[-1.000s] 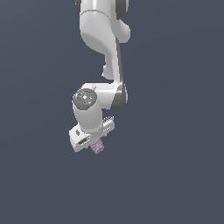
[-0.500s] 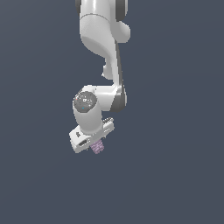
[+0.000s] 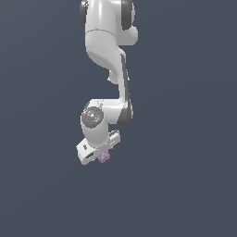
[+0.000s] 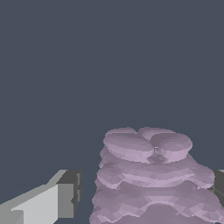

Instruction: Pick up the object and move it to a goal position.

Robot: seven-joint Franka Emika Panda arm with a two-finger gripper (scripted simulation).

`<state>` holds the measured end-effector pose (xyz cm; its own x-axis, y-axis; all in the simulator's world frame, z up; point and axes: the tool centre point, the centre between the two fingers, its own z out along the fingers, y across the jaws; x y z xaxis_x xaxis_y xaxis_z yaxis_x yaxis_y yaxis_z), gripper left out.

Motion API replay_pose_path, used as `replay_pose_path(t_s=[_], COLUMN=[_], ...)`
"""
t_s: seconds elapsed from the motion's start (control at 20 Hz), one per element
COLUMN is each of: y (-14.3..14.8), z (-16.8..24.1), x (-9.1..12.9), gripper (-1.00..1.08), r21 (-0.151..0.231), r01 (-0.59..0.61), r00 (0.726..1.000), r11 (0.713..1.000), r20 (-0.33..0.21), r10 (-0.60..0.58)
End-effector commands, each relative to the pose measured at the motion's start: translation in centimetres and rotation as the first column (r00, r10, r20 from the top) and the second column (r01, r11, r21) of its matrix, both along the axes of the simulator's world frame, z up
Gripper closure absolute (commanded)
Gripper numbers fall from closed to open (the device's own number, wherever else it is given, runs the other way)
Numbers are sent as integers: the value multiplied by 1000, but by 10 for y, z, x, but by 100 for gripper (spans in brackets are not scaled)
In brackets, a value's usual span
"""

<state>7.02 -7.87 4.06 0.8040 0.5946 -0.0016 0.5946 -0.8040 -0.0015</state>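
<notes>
Little has shifted over the last second: the gripper [image 3: 98, 153] and the pale purple block [image 3: 103, 157] beneath it are seen in nearly the same spot of the exterior view, perhaps carried slightly down and toward that view's right.

Nearest the wrist camera, the ridged purple block [image 4: 151, 179] is shown between 2 fingers [image 4: 65, 194], its stacked layers filling the space ahead of the lens. A narrow dark gap is visible between the block and the grey pad on 1 side; the other pad is only glimpsed at the picture's edge, so firm contact cannot be confirmed there. The jaws are judged to be wide open around the block, but whether it is truly clamped cannot be told.

A slip is judged the main risk. The block's rippled, uneven sides offer poor seating for flat pads, and if only 1 pad is bearing, the block could be twisted or dropped during travel. No goal marker is seen in either view, so an early release could not be ruled out.

Farther off, the white Panda arm [image 3: 109, 51] is seen reaching down from the top of the exterior view. Behind everything, only a flat slate-blue field [image 3: 194, 139] is rendered; no table edge, wall or floor line can be made out, and whether the block rests on a surface or hangs above it cannot be told.
</notes>
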Motion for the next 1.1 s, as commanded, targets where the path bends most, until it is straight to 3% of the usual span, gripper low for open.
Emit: replay_pose_path(t_s=[0.0,0.05,0.1,1.05], y=[0,0,0,11], z=[-1,0,0,14], x=[1,2,2,-6], gripper=[-92,-92,108,108], r21=[0,0,0,0], r01=[0,0,0,0], r00=[1000,1000,1000,1000], r11=[1000,1000,1000,1000], r20=[2,2,2,2], r10=[0,0,0,0])
